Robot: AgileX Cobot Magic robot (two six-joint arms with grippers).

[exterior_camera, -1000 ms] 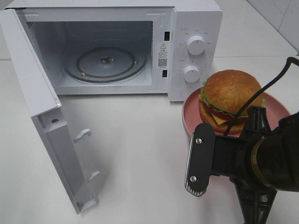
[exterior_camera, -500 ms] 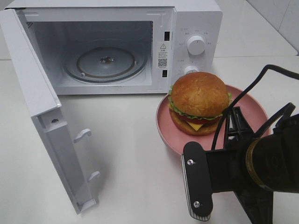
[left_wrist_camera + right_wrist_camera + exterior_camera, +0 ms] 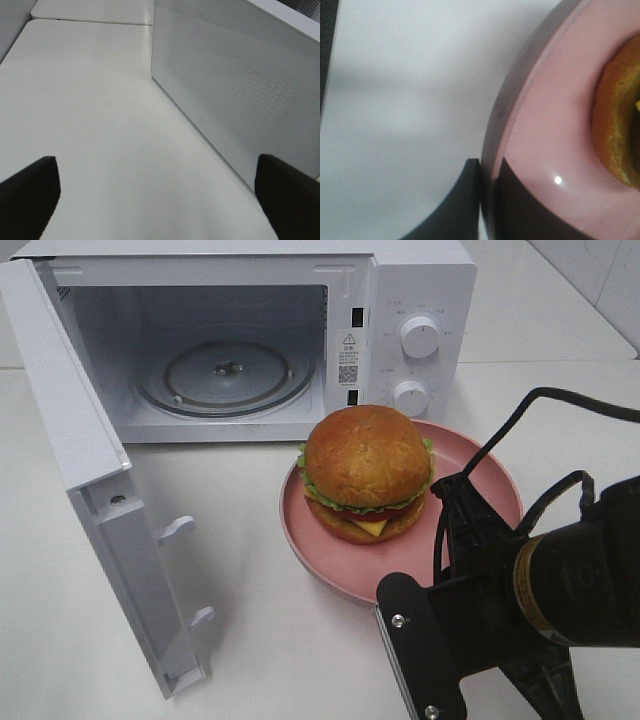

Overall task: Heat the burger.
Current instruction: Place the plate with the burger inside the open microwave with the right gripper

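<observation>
Before open microwave (image 3: 420, 280), just off its sill: burger (image 3: 367, 480), upright on pink plate (image 3: 292, 530). Right gripper (image 3: 487, 172) pinches plate's rim; left gripper (image 3: 155, 170) spread, empty. Step, judged: loading. Next calls for: plate kept level, cleared over sill, onto turntable (image 3: 225, 375).

You had a smooth white tabletop (image 3: 280, 640) underfoot of everything, evenly lit, with only soft, faint shadows on it. Past a thin seam (image 3: 90, 21) lay a second white surface (image 3: 90, 10). In the far right corner stood a wall of pale tiles (image 3: 600, 280) with fine grout lines.
</observation>
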